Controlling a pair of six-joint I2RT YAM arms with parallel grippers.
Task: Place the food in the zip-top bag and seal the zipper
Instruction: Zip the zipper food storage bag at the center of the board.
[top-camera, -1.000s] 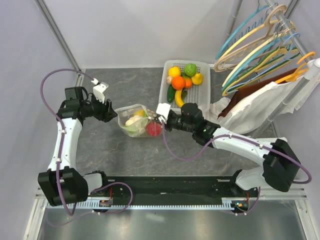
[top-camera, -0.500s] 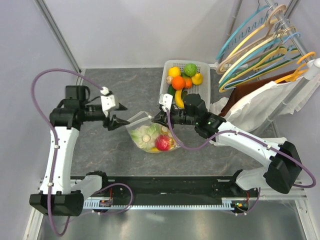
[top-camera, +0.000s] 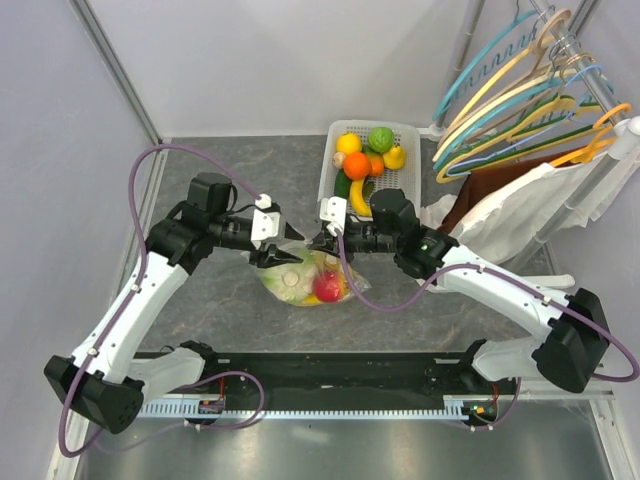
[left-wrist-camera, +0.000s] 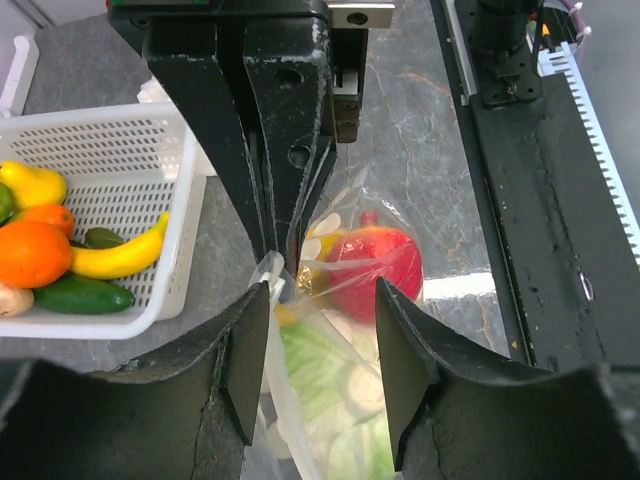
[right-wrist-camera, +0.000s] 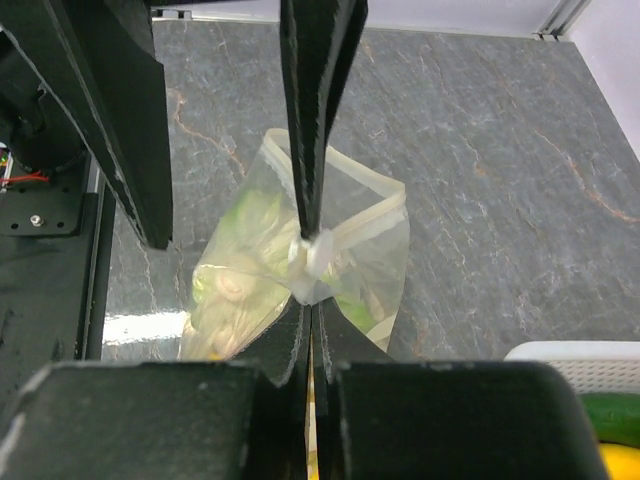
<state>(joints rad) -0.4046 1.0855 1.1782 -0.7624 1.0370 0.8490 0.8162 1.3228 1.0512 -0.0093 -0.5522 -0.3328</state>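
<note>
Seems to be at the sealing step, with the zip-top bag (top-camera: 300, 285) of food (left-wrist-camera: 375, 262) between the arms, right gripper (right-wrist-camera: 310, 305) pinched shut on the zipper (right-wrist-camera: 318, 250), left gripper (left-wrist-camera: 320, 300) partly open astride the bag's edge; next calls for clamping there and drawing along the strip.

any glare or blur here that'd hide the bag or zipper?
Left wrist: white glare streak on the table beside the zip-top bag, film shiny over the red fruit, near fingers soft. Right wrist: glare patch on the table beside the bag, zipper sharp. Top external: even light, sharp, no strong shadows.
</note>
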